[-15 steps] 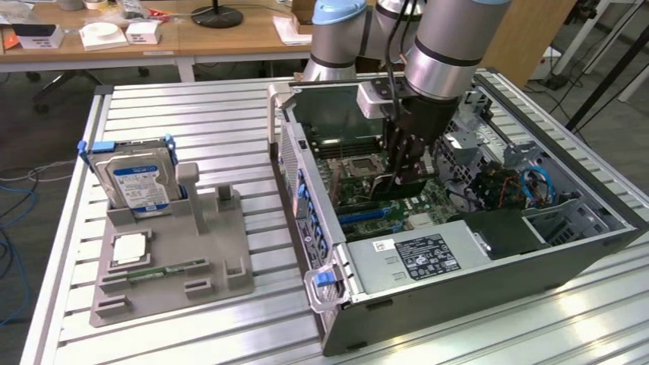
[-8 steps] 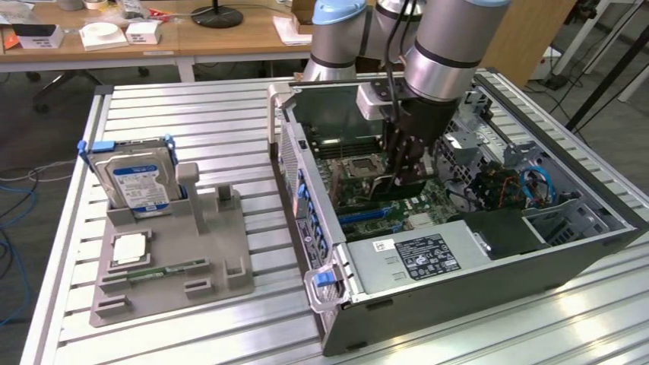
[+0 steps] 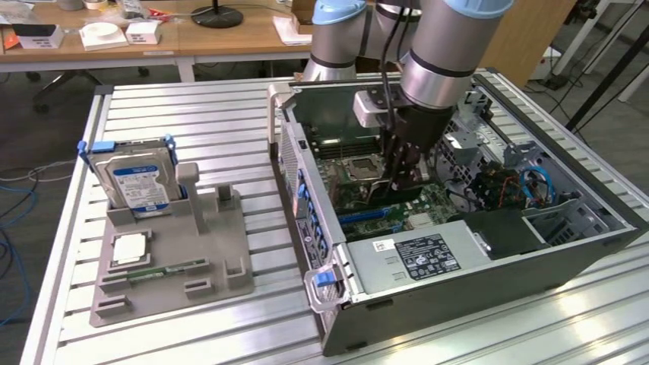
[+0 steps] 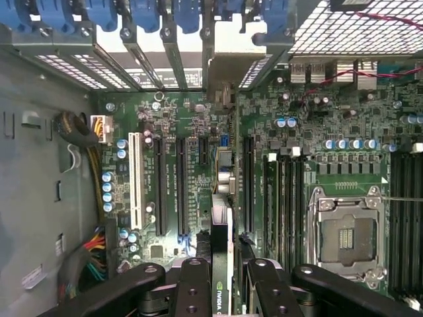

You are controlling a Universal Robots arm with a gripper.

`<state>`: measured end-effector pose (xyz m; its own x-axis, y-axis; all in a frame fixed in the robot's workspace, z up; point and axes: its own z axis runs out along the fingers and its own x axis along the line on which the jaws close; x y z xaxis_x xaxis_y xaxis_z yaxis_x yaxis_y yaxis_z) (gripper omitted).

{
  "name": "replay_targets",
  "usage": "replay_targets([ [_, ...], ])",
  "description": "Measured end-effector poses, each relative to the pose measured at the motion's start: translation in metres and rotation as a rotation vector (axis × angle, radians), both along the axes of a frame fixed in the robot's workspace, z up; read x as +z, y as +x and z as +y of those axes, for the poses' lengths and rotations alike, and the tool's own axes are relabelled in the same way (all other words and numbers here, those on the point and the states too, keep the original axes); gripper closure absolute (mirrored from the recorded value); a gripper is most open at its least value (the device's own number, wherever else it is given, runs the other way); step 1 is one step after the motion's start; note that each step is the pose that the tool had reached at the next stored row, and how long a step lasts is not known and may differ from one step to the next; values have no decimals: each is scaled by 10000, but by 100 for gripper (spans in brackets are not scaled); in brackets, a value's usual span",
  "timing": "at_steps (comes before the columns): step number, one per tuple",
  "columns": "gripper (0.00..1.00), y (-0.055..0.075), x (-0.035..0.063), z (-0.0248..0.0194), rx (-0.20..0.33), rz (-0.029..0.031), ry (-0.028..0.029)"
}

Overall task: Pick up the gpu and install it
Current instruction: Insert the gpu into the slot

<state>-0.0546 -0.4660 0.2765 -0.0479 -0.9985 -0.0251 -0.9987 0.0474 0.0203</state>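
**Card held over the motherboard**

My pincer is closed partway on the gpu, gripping it edge-on between both fingers; the card hangs inside the open computer case, just above the motherboard, between its long expansion slots and beside the processor socket.

My arm is a thick silver-grey tube with pale blue joint caps and a black band near the wrist, a black cable running down its side to my dark gripper, whose black linked fingers carry round screws
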Motion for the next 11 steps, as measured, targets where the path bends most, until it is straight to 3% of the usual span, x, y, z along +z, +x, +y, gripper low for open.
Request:
replay_targets([
  [11, 74, -104, -84, 3, 0, 0, -9],
])
